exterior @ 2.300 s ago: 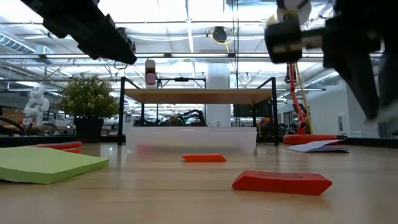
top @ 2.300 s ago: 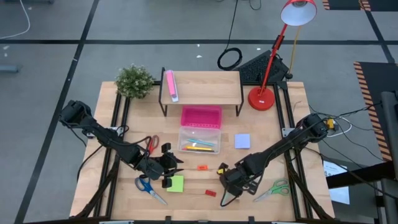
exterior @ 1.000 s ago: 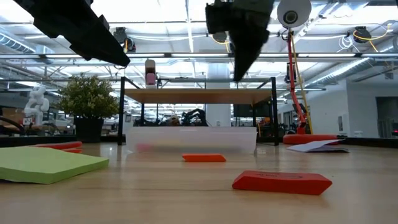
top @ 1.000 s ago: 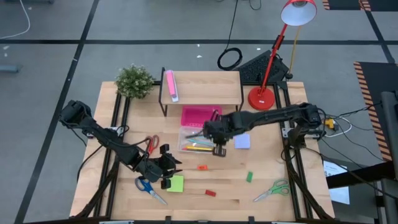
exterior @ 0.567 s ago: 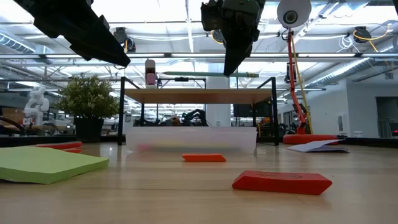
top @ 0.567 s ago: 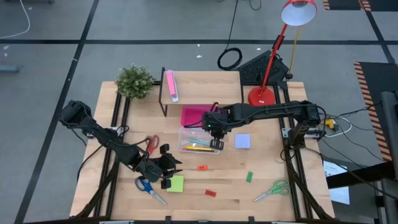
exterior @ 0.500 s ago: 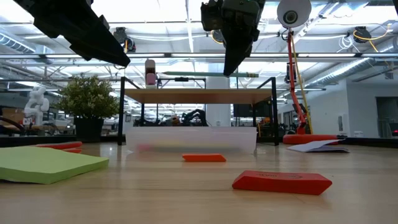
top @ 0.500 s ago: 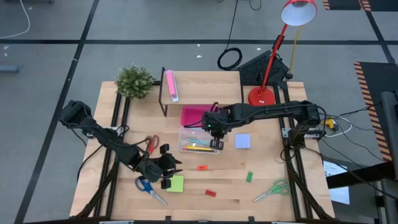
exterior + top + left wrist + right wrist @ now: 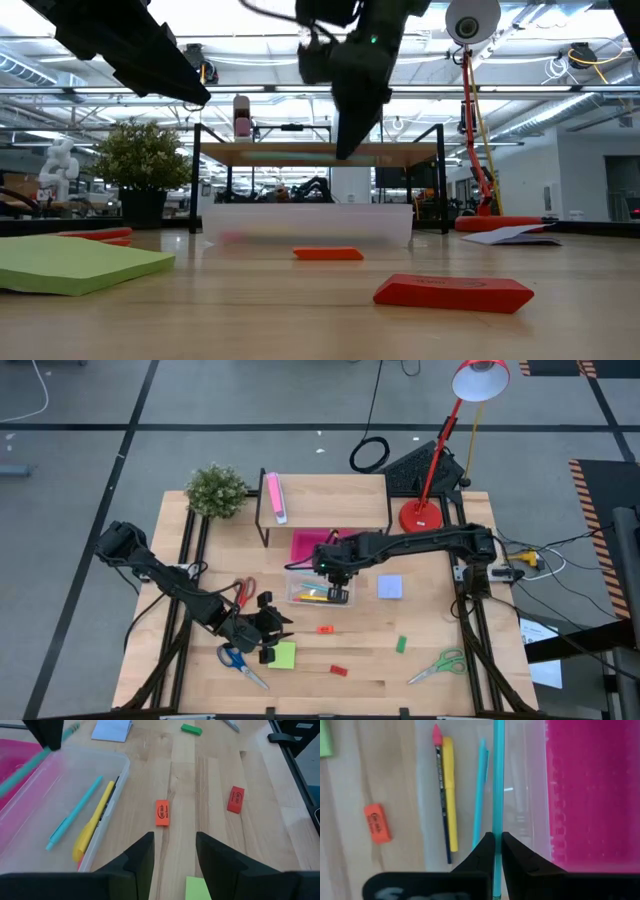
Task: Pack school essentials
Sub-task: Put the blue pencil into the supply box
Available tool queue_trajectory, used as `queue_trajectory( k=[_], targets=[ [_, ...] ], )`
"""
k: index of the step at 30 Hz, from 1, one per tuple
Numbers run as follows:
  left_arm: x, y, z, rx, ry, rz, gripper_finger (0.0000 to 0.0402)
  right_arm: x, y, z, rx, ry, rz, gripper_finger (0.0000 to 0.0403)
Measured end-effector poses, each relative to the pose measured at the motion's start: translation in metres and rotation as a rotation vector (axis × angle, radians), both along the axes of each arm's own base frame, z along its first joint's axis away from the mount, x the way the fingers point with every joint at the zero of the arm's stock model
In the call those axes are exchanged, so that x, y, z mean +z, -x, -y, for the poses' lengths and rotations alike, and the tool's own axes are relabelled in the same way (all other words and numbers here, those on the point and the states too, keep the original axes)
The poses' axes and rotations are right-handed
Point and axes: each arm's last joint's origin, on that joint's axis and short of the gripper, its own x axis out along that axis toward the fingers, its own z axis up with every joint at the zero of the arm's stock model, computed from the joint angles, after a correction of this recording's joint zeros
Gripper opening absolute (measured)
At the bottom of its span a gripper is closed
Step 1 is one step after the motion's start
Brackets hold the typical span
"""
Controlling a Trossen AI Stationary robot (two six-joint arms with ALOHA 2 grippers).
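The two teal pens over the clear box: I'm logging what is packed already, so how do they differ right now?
The held teal pen is pinched in the right gripper, above the clear box; the loose teal pen lies on the box floor beside a yellow pen. The held one shows longer and reaches past the picture's edge; the loose one shows whole. Both are thin, teal, and run roughly parallel along the box.

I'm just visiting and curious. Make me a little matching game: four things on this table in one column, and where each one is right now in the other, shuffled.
Things:
1. teal pencil
2. yellow pen
3. green-handled scissors
4. lime-green note pad

Places:
A. lying in the clear box
B. beside the left hand
C. gripped by the right hand
D. on the table's right front corner

Pairs: 1-C, 2-A, 3-D, 4-B
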Motion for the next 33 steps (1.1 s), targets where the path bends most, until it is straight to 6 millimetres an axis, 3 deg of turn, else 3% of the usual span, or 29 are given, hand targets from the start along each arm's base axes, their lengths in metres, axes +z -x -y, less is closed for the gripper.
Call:
queue_trajectory(
  k=[8, 26, 33],
  targets=[
    [0.0, 0.0, 0.0, -0.001, 0.0, -0.001, 0.0147, -0.031, -0.013, 0.002, 0.006, -0.02, -0.04, 0.0011],
    [0.0, 0.004, 0.007, -0.016, 0.007, 0.002, 0.0147, -0.034, -0.011, -0.023, 0.074, -0.016, -0.058, 0.0011],
    [0.0, 0.005, 0.009, -0.014, 0.024, 0.007, 0.0147, -0.049, -0.003, -0.022, 0.072, -0.013, -0.106, 0.0012]
  ],
)
